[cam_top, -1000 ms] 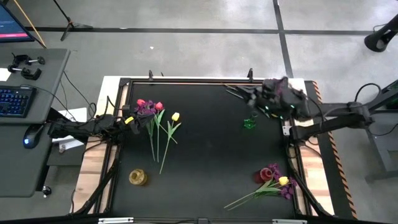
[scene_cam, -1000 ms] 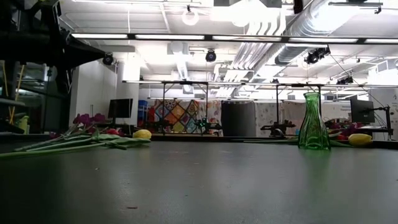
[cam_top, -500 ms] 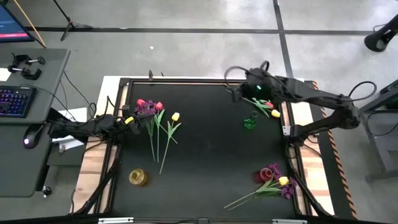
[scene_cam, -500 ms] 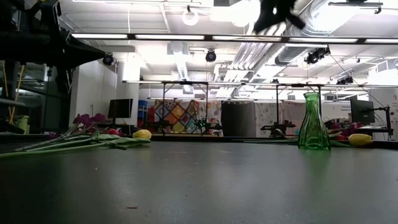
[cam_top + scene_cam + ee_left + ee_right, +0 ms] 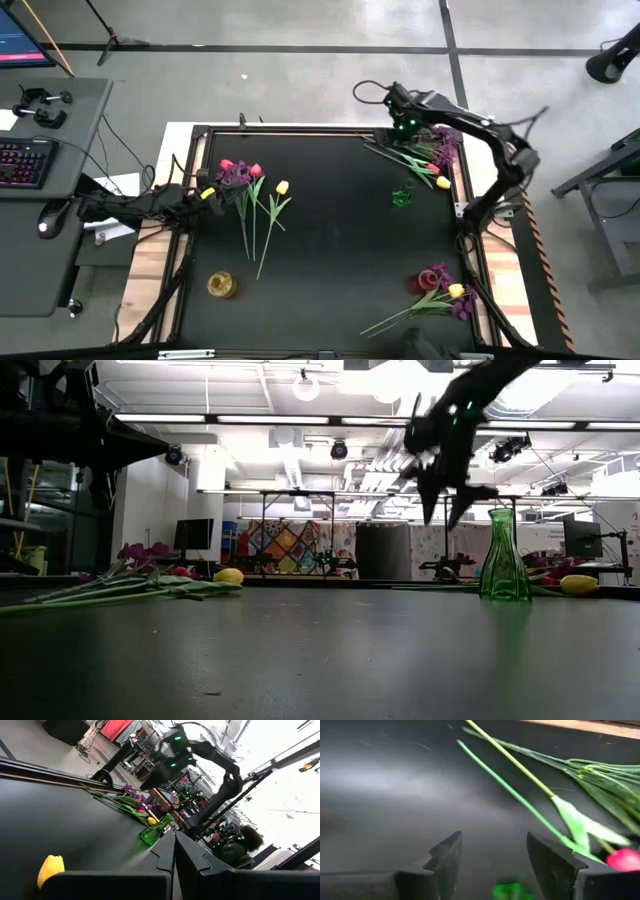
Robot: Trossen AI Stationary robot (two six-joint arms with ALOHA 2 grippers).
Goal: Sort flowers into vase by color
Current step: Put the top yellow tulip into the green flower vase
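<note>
Right pincer [image 5: 392,108]: raised over far right corner of tabletop [image 5: 340,250], fingers [image 5: 445,855] spread apart, holding nothing. Flowers [image 5: 425,165]: loose bunch flat on tabletop just beneath, beside green vase [image 5: 401,197]. Second bunch [image 5: 255,195] near left edge; third bunch [image 5: 435,290] near front right corner. Yellow vase [image 5: 221,285] front left. Left pincer [image 5: 212,193]: closed, low at left edge, by second bunch.

Green vase [image 5: 509,891] cut off below
</note>
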